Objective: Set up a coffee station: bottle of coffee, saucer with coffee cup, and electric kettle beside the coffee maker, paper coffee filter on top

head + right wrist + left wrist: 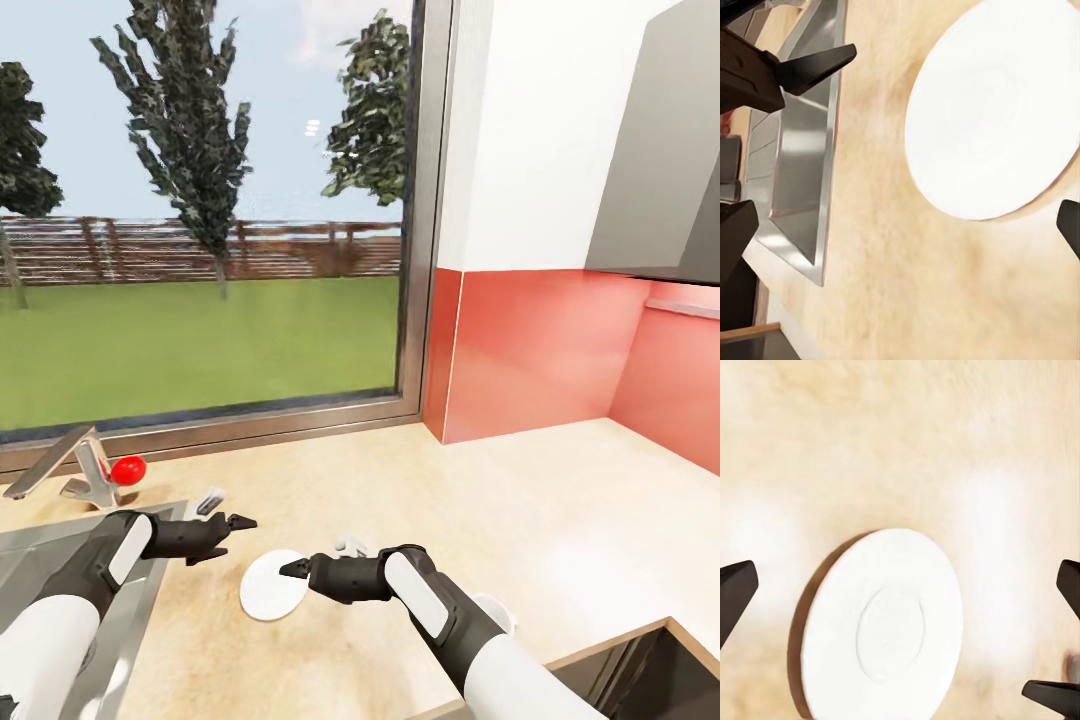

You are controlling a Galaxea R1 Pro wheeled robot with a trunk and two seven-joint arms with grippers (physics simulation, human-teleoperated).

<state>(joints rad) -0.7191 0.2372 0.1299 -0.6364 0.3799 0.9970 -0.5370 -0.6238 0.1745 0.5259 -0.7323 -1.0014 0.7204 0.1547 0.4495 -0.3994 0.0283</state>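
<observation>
The saucer (pixel 273 585) lies flat on the countertop (pixel 560 500), right of the sink (pixel 60 570), whose tap (pixel 75 465) stands toward the window (pixel 200 200) edge.

White round saucer (pixel 271 596) flat on beige countertop (pixel 560 510), empty.

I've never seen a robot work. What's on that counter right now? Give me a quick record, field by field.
surface: beige countertop
saucer: white saucer, lying flat, nothing on it
left gripper: left gripper, open, beside the saucer, holding nothing
right gripper: right gripper, open, over the saucer's edge
sink: steel sink at the left
faucet: faucet with red knob
behind: window onto lawn and trees
</observation>
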